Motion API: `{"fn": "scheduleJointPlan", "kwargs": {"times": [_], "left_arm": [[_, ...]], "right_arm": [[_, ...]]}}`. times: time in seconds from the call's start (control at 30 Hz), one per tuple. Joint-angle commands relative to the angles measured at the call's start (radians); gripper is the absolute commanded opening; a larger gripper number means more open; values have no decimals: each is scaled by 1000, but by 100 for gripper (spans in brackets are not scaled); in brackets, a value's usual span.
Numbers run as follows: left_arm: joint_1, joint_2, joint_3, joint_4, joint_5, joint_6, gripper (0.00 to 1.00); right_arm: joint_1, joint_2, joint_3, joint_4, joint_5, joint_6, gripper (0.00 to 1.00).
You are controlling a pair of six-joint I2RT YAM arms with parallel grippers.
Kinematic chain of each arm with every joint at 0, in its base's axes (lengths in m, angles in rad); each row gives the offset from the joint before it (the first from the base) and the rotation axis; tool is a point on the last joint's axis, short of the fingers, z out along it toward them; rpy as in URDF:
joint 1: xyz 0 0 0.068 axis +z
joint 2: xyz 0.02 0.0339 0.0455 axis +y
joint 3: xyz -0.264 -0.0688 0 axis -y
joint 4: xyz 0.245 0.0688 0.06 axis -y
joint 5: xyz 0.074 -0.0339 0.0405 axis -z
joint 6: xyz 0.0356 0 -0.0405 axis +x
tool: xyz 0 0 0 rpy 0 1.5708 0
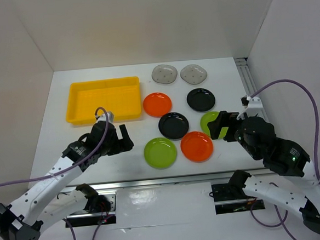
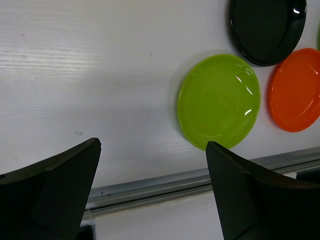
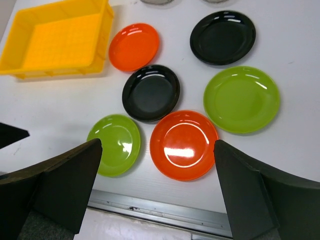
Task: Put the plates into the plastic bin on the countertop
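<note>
Top external shows the left gripper (image 1: 124,138) and right gripper (image 1: 220,125) both spread wide and empty, probably readied to straddle a rim, with all eight plates (image 1: 173,125) on the bench (image 1: 51,133) between and beyond them, and the bin (image 1: 102,81) empty just beyond the left gripper.

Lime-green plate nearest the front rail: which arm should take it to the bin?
Left. The left pincer is open and hangs just beside that lime-green plate, and the yellow bin sits on the same side. The right pincer, also open, is farther off, by the other lime-green plate.
</note>
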Motion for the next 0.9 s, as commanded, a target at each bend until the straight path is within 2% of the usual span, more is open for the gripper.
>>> {"fn": "scheduleJointPlan", "kwargs": {"times": [0.0,0.07,0.2,0.3,0.4,0.53,0.7,0.8,0.83,0.87], "left_arm": [[3,-24,-104,236,60,-69,100],[12,-24,-190,305,81,-89,100],[22,91,-268,422,68,-109,100],[31,152,-336,597,163,-77,95],[31,231,-365,728,224,-55,95],[40,326,-393,847,292,-32,94],[49,478,-373,945,391,-20,84],[49,547,-373,970,391,-31,75],[49,567,-373,970,391,-40,75],[49,567,-373,970,378,-40,70]], "right_arm": [[2,0,-16,66,-59,-22,100],[2,0,-35,75,-79,-31,100],[2,-11,-59,115,-111,-40,100],[2,-21,-70,137,-120,-40,100],[2,-22,-81,137,-129,-40,100],[2,-31,-90,137,-129,-40,100],[2,-31,-99,137,-129,-40,100],[2,-31,-99,146,-129,-40,100],[2,-31,-99,146,-129,-40,100],[2,-31,-99,146,-138,-40,100]]}}
